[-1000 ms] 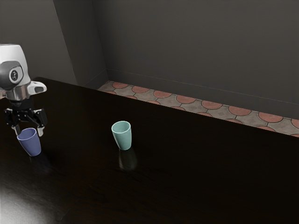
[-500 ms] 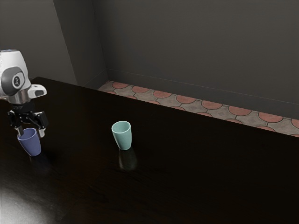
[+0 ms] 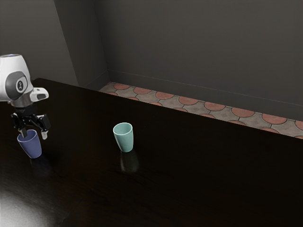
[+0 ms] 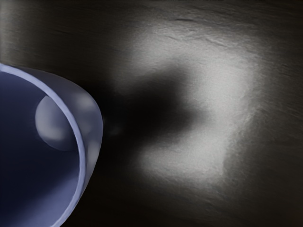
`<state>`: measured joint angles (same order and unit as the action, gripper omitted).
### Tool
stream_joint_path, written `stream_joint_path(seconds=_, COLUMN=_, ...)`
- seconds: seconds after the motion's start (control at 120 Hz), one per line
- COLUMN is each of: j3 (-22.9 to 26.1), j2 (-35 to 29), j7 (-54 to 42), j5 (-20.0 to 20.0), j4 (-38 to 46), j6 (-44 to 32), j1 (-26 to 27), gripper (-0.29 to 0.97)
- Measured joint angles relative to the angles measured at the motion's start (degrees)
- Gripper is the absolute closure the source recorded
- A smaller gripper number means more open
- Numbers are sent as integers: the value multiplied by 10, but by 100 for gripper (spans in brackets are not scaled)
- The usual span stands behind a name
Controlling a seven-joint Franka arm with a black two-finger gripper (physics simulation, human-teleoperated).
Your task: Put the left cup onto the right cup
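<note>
**Student:** Exterior view. Where does the task's object stand?

**Tutor:** The blue cup point(image 3: 30, 145), the left one, stands upright on the dark table point(image 3: 189, 179) at the exterior view's far left. Its mouth is up and its long axis vertical. The teal cup point(image 3: 123, 137), the target, is also upright, well apart toward the exterior view's right.

**Student:** And the gripper?

**Tutor:** The gripper point(image 3: 33, 133) hangs directly over the blue cup, pointing straight down, with its jaws parted to a moderate width. One jaw seems to dip inside the mouth. The other hangs outside the wall on the side facing the teal cup, with a gap showing between it and the rim. It grips nothing yet.

**Student:** What does the wrist view add?

**Tutor:** The blue cup point(image 4: 42, 179) sits off to one side of the hand's centre line, with its rim and part of its inner wall showing. That suggests a grasp on the wall rather than round the whole cup.

**Student:** So which relation matters?

**Tutor:** The cup's wall lies between the jaws, in line with the vertical approach. In my judgement closing comes next, then a lift and a carry toward the exterior view's right, until the blue cup is above the teal cup's open mouth.
</note>
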<state>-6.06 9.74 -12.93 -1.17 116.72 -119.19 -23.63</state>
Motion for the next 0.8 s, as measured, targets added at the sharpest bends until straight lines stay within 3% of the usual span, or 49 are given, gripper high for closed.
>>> stream_joint_path(seconds=0.8, j3=0, j2=47, j7=-33, j5=10, j4=-7, j6=-62, j1=-8, gripper=0)
